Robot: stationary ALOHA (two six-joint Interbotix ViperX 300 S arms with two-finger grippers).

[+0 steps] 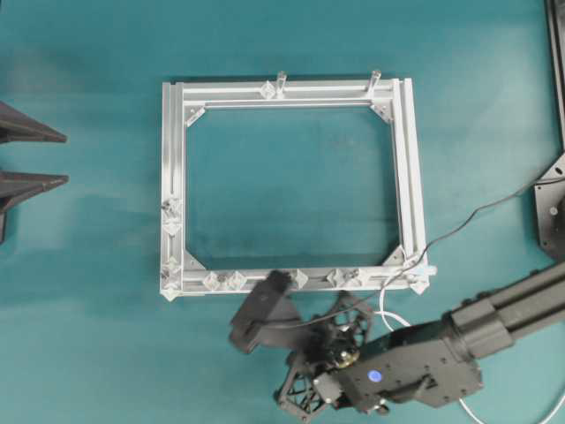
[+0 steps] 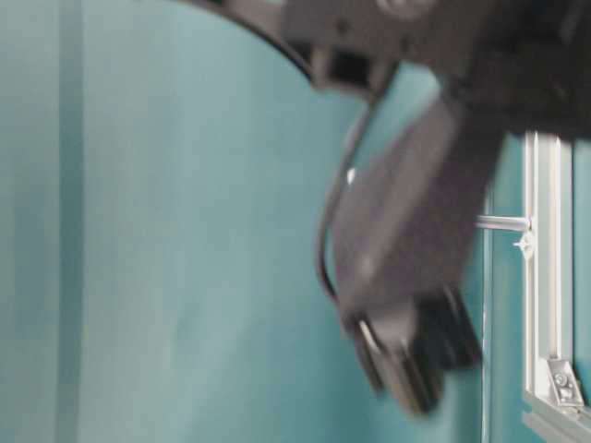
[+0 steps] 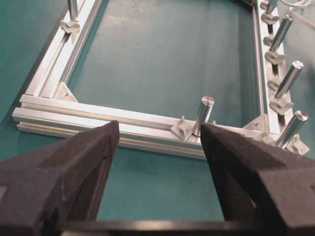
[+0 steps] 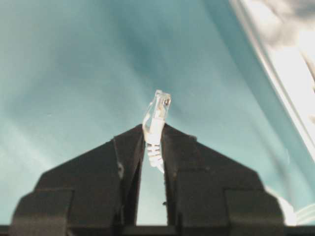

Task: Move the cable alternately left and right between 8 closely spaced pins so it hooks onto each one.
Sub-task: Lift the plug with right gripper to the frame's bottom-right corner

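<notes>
Carrying the cable [image 4: 155, 129] by its plug end: in the right wrist view the clear plug and ribbed boot stand pinched between the tips of the right pincer [image 4: 153, 142], jaws narrow and closed on it. The plug points away from the pincer, out past the fingertips, its long axis in line with the fingers. In the overhead view the slack white cord [image 1: 386, 300] loops on the desk just outside the frame's [image 1: 175, 177] near right corner, trailing toward the desk's near edge.

Step in hand, as I judge it: cable secured, weaving not yet begun; no cord visibly hooked on the pins [image 1: 224, 281] along the frame's near rail.

Next move calls for bringing the plug to the first pin on that rail, passing it to one side, then the opposite side of the next, keeping light tension so the cord catches each stud.

Left pincer [image 3: 158, 137] spread wide, holding nothing, hovering before a round post [image 3: 204, 114] at the frame's left side.
</notes>
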